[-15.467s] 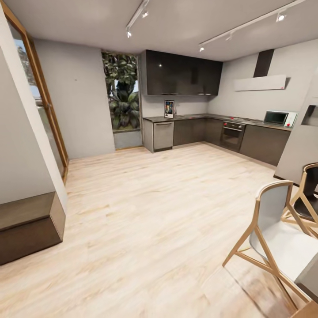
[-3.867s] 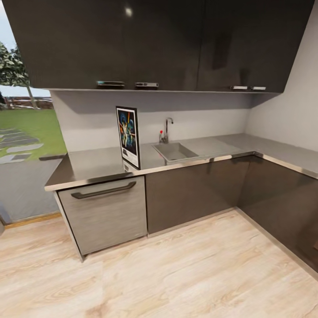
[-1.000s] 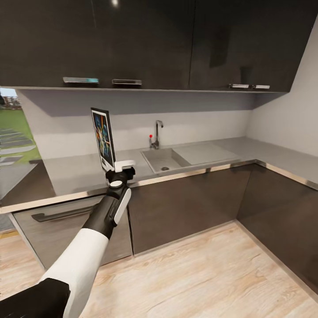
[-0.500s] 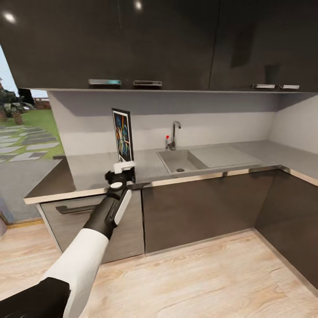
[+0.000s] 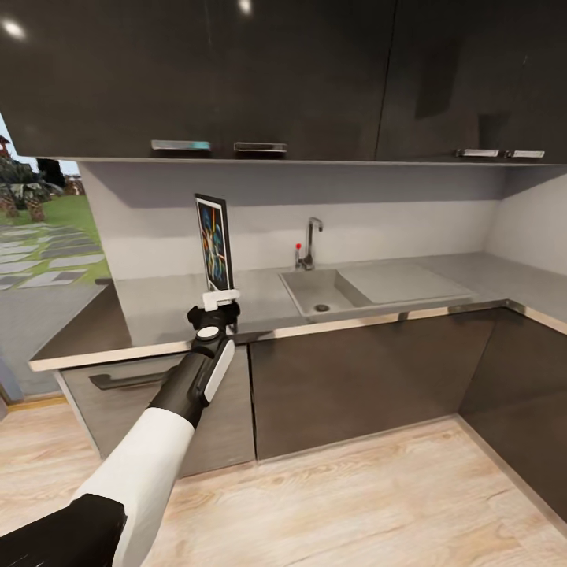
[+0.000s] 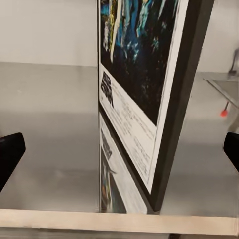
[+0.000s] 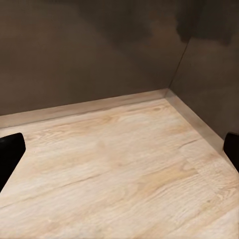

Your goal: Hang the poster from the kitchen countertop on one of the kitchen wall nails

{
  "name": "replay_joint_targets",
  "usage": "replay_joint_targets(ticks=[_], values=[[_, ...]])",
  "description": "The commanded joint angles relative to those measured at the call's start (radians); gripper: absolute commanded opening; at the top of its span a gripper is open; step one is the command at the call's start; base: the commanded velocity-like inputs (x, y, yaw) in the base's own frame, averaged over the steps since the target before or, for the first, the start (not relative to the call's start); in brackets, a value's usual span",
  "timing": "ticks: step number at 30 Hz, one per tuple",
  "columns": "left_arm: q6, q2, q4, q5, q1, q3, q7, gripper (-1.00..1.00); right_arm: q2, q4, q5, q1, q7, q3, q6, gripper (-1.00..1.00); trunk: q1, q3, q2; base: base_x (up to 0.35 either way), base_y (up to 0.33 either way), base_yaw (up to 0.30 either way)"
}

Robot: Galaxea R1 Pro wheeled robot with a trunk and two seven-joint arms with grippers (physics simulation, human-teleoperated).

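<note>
- The poster (image 5: 215, 242) stands upright on the grey worktop (image 5: 150, 311), near the front edge and beside the sink (image 5: 319, 288). Its long axis is vertical, and it is seen at an angle from the head view.
- The left hand (image 5: 220, 299) is straight out in front of the robot at worktop height, directly below and in front of the poster's lower edge.
- In the left wrist view the poster (image 6: 144, 84) lies dead ahead of the hand, between the two fingertips (image 6: 10, 152). The fingers are spread wide, each well clear of the frame, so the hand is open and holds nothing.
- The frame's thin black edge faces the hand, with the printed face turned to one side. Judgement: the closing line already crosses the frame's thin dimension, so a short advance should seat the lower part between the fingers.
- In the right wrist view the right hand (image 7: 119, 154) is low over the wooden floor (image 7: 119, 174), open and empty, far from the poster. The left arm is plainly the nearer one.
</note>
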Motion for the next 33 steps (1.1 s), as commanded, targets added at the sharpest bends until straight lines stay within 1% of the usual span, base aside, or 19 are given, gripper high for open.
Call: replay_joint_targets(ticks=[1, 16, 21, 27, 33], values=[[0.003, 0.0, -0.001, 0.007, -0.001, -0.003, 0.007, 1.0, 0.0, -0.001, 0.009, 0.0, -0.003, -0.001, -0.001, 1.0, 0.0, -0.001, 0.0, 0.163, -0.145, 0.001], [0.003, 0.0, 0.0, 0.007, -0.001, -0.002, 0.007, 1.0, 0.0, 0.001, 0.009, 0.0, -0.003, 0.0, -0.001, 1.0, 0.0, -0.001, 0.0, 0.126, -0.099, 0.0], [0.003, 0.0, 0.0, 0.007, -0.001, -0.002, 0.007, 1.0, 0.0, 0.001, 0.009, 0.0, -0.003, 0.0, -0.001, 1.0, 0.0, -0.001, 0.0, 0.076, -0.031, 0.0], [0.003, 0.0, 0.0, 0.006, -0.001, 0.0, 0.007, 1.0, 0.0, 0.001, 0.009, 0.0, -0.003, 0.0, -0.001, 1.0, 0.0, -0.001, 0.0, 0.176, -0.007, 0.0], [0.002, 0.0, 0.003, 0.006, -0.001, 0.003, 0.007, 1.0, 0.0, 0.026, 0.009, 0.0, -0.003, 0.0, -0.001, 1.0, 0.0, -0.001, 0.0, 0.042, 0.011, 0.0]])
